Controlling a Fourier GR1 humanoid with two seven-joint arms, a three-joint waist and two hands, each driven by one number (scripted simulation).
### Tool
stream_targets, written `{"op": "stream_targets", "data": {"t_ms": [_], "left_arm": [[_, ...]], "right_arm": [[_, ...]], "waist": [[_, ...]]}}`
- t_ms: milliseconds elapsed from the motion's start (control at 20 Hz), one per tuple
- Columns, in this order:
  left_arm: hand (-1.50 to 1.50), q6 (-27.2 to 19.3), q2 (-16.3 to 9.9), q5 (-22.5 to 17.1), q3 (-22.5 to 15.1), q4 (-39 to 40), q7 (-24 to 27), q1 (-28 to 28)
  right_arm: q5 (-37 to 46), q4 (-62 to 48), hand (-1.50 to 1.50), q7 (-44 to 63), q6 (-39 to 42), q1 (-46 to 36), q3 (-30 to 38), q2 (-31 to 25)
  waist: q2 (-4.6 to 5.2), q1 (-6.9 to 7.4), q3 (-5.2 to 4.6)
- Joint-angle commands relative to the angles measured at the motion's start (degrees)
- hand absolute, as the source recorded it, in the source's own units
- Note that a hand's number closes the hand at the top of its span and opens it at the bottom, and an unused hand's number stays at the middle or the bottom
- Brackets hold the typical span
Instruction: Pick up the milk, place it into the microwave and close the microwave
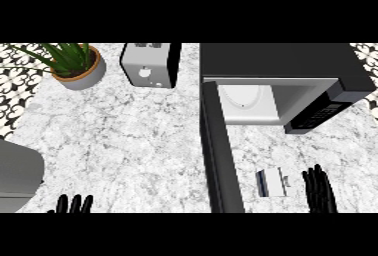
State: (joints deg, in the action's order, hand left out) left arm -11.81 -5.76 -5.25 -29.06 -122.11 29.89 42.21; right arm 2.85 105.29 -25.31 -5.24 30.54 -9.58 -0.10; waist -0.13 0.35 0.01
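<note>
**Two open hands, milk waiting on the counter**

Neither hand is holding anything: the right hand (319,189) is hovering with straight fingers just beside the milk (271,183), the left hand (74,204) resting at the lower edge. Judging the grasp, the right should be curling round the carton, then clearing the open door (219,150) into the microwave (284,82).

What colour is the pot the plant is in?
Grey, with an orange-brown inner rim; the plant pot shows in the head view.

Steep head view over counter (133,140)
</note>
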Motion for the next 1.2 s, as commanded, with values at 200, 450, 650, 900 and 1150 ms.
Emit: {"op": "stream_targets", "data": {"t_ms": [200, 450, 650, 900, 1150], "left_arm": [[-1.5, -0.3, -2.5, -1.2, -1.8, -1.1, 2.9, 3.6], [-1.5, 1.6, -3.6, -4.7, 0.6, 4.4, 9.6, 4.4], [-1.5, 0.5, -4.8, -4.8, -0.6, 2.8, 8.4, 3.6], [-1.5, -1.7, -5.7, -3.4, -3.5, -0.1, 8.2, 5.9], [-1.5, -4.6, -5.6, -0.8, -7.3, 0.3, 8.9, 6.5]], "right_arm": [[-3.9, -16.1, -1.5, -5.6, -2.4, -8.9, 9.1, -0.7], [-5.6, -29.3, -1.5, -17.7, -0.8, -9.6, 11.1, -1.4], [-4.8, -34.4, -1.5, -18.6, -2.5, -15.3, 11.2, -1.4], [-5.2, -46.7, -1.5, -28.2, -0.5, -18.3, 14.1, -2.0], [-4.2, -54.9, -1.5, -30.1, -2.4, -25.0, 15.7, -2.0]], "waist": [[0.09, 0.14, 0.03], [0.03, 0.07, 0.02], [0.07, 0.01, 0.01], [0.08, 0.09, 0.04], [0.1, 0.18, 0.04]]}}
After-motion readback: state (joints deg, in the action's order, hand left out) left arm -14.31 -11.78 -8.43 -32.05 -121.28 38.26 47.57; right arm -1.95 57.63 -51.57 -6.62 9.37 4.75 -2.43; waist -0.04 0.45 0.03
